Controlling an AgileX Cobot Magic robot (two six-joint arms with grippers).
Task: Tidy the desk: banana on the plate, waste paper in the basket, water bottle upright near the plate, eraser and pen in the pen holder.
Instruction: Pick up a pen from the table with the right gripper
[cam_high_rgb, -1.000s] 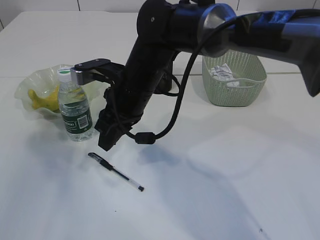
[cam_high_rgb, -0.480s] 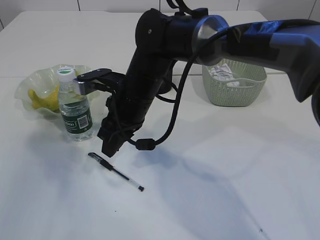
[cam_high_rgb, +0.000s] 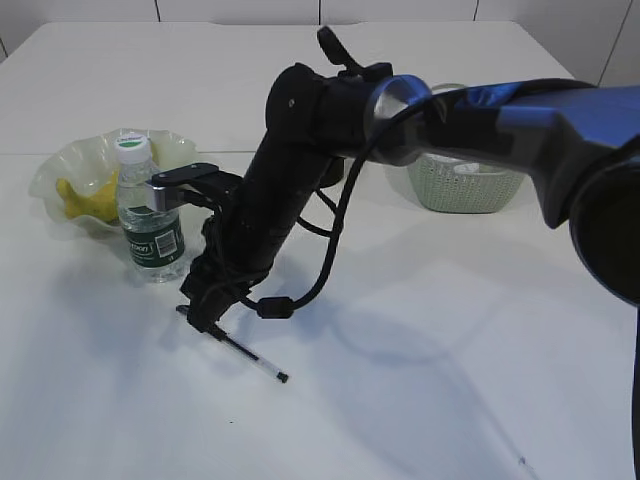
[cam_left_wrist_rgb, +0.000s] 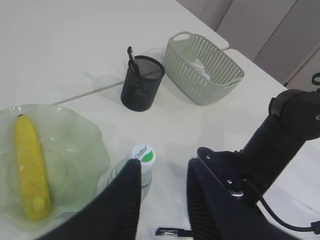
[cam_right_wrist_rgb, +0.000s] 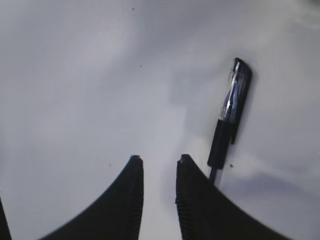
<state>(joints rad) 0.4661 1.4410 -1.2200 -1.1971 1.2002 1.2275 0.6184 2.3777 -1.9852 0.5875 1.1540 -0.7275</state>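
Note:
A black pen (cam_high_rgb: 238, 346) lies on the white table in front of the upright water bottle (cam_high_rgb: 150, 215). My right gripper (cam_high_rgb: 203, 312) hangs just over the pen's capped end. In the right wrist view it (cam_right_wrist_rgb: 159, 159) is open and empty, with the pen (cam_right_wrist_rgb: 227, 120) just right of its right finger. My left gripper (cam_left_wrist_rgb: 165, 162) is open and empty, held high and back from the bottle. The banana (cam_left_wrist_rgb: 30, 170) lies on the plate (cam_left_wrist_rgb: 80, 140). The basket (cam_left_wrist_rgb: 202, 67) holds waste paper (cam_left_wrist_rgb: 198, 65). The pen holder (cam_left_wrist_rgb: 142, 82) holds one pen. No eraser shows.
The right arm (cam_high_rgb: 300, 150) reaches across the middle and hides most of the pen holder in the exterior view. The basket (cam_high_rgb: 470, 185) stands at the back right. The plate (cam_high_rgb: 50, 175) sits at the far left, close behind the bottle.
My right gripper has dropped and moved left, from beside the bottle down to the pen's capped end. The pen, bottle and plate have not moved.

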